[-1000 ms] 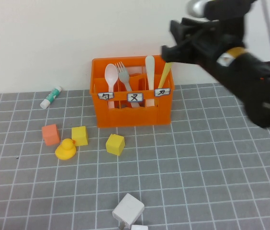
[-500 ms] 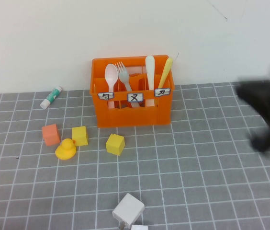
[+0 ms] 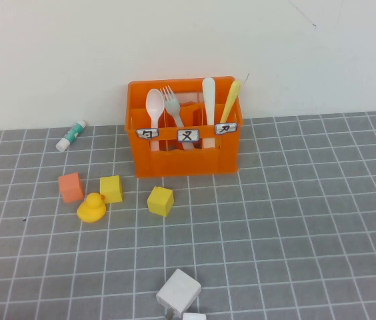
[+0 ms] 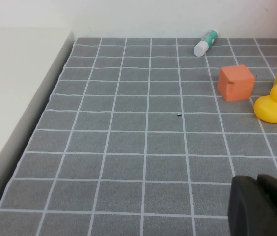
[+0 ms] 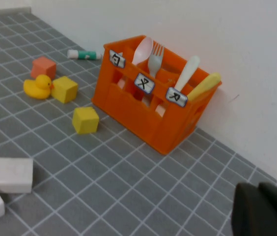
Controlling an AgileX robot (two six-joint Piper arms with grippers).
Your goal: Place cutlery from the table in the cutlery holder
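Orange cutlery holder (image 3: 184, 130) stands upright at the far side of the desk (image 3: 295, 227), close against the pale wall. Three small white labels on its front face.

All four utensils stand handle-down inside it: pale pink-white spoon (image 3: 155, 105) in the robot's-left compartment, grey-green fork (image 3: 171, 103) just beside it, white knife (image 3: 209, 93) upright further right, pale yellow knife (image 3: 231, 99) leaning outward at the right end.

No cutlery lying on the desk surface.

On the robot's near-left side of the holder: yellow cube (image 3: 161, 201), second yellow cube (image 3: 111, 189), yellow rubber duck (image 3: 91, 208) touching that second cube, orange cube (image 3: 71, 187) just left of it. White-and-green glue stick (image 3: 71, 135) lies near the wall, well left of the holder. White block (image 3: 179, 292) at the near edge, smaller white piece (image 3: 193, 317) just below it.

Left tool (image 4: 261, 206): dark edge only, seen from its own wrist camera, over bare desk left of the duck; shut on nothing.

Right tool (image 5: 263, 211): dark edge only, held off to the holder's right; likewise shut on nothing.
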